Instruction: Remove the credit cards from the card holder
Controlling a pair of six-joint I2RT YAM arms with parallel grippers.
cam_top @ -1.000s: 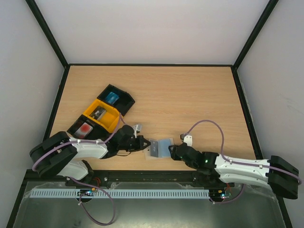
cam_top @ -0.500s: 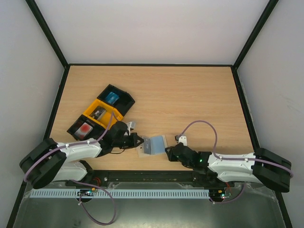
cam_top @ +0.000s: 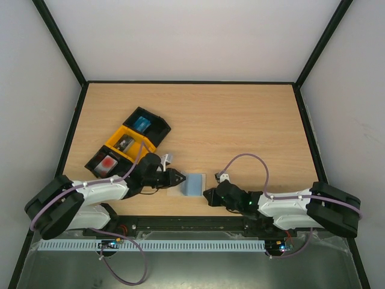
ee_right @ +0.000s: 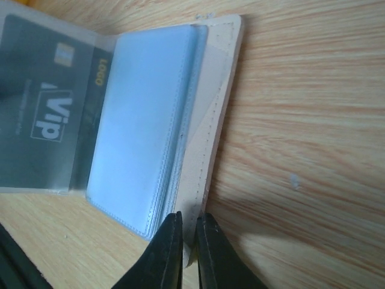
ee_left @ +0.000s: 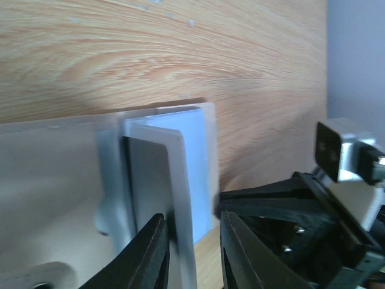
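Card holder (cam_top: 194, 184) shifted left, right gripper (ee_right: 187, 227) pinching

The right gripper (ee_right: 187, 233) pinches, with 2 black fingers (ee_right: 170, 256), the beige stitched edge of the open pale blue card holder (ee_right: 144, 120), whose clear plastic sleeve (ee_right: 36, 177) shows 1 dark grey "Vip" card (ee_right: 45, 105), on the wooden tabletop (ee_right: 301, 150).

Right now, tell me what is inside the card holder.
In the open card holder, a clear sleeve shows a dark Vip card. Whatever the pale blue pockets hold is covered; no red card shows.
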